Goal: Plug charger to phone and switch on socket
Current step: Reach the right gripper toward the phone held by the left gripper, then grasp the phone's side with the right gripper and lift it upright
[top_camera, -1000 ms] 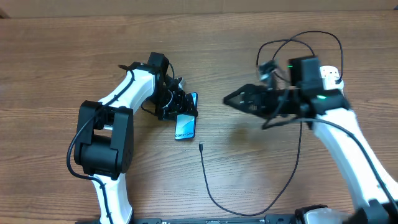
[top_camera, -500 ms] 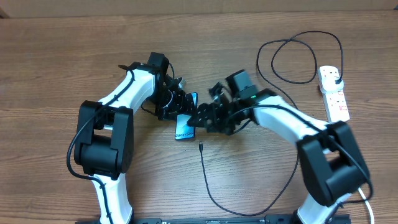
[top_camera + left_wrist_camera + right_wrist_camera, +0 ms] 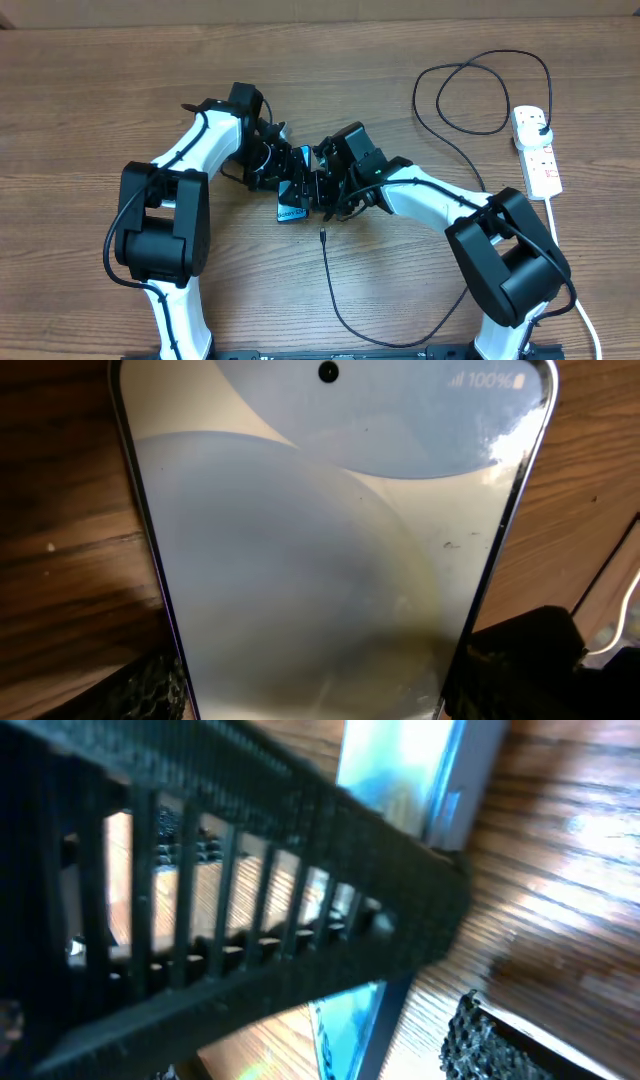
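A wooden table (image 3: 90, 90) carries the whole scene, with the two white-and-black arms bent inward so that their wrists meet near its middle: the left arm (image 3: 195, 150) reaches in from one side, the right arm (image 3: 440, 195) from the other. Along the table's right edge lies the socket (image 3: 537, 155), a white power strip with a thick white cord (image 3: 551, 212) running off its near end. The charger (image 3: 470, 255), a thin black cable, has its white plug (image 3: 541, 122) seated in the strip's far outlet; from there it loops across the far side of the table, passes under the right arm and curves back along the near edge. The phone (image 3: 292, 210) sits between the two wrists, its pale blue screen facing up, lit and showing a full battery. The left gripper (image 3: 283, 172) grips it, fingers spread wide and pressed against both long edges. The right gripper (image 3: 318, 188) hangs just beside the phone with its fingers apart and a black finger of the left gripper right in front of them; whether it touches the phone cannot be told. The connector tip (image 3: 323, 236) lies on the bare wood just beside the phone's near end, not plugged in.
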Available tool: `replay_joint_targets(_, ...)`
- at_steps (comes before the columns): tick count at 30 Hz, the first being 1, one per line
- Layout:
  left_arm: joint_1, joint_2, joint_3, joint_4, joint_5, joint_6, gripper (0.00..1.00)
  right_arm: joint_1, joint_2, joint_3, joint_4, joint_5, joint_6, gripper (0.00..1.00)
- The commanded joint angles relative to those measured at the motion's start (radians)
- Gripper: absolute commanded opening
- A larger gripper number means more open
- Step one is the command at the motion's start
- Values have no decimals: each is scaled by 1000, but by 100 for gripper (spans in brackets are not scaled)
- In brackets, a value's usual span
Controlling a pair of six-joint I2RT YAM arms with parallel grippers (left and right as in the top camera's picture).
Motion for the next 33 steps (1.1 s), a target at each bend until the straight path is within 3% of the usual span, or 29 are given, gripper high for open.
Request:
replay_joint_targets(1, -28, 23, -12, -11, 93, 42, 73, 15, 20, 3, 33, 119, 81, 82)
replay_joint_targets(8, -28, 23, -12, -13, 104, 47, 74, 23, 20, 3, 57, 155, 90, 70)
replay_joint_targets(19, -28, 23, -12, -32, 265, 111, 75, 25, 20, 3, 61, 155, 89, 66)
replay_joint_targets(23, -28, 23, -12, -45, 264, 125, 74, 25, 20, 3, 61, 155, 89, 53)
replay_joint_targets(29, -28, 23, -12, -45, 264, 125, 77, 25, 20, 3, 62, 159, 85, 47)
replay_joint_targets(33, -28, 23, -12, -45, 264, 125, 78, 25, 20, 3, 61, 180, 85, 37)
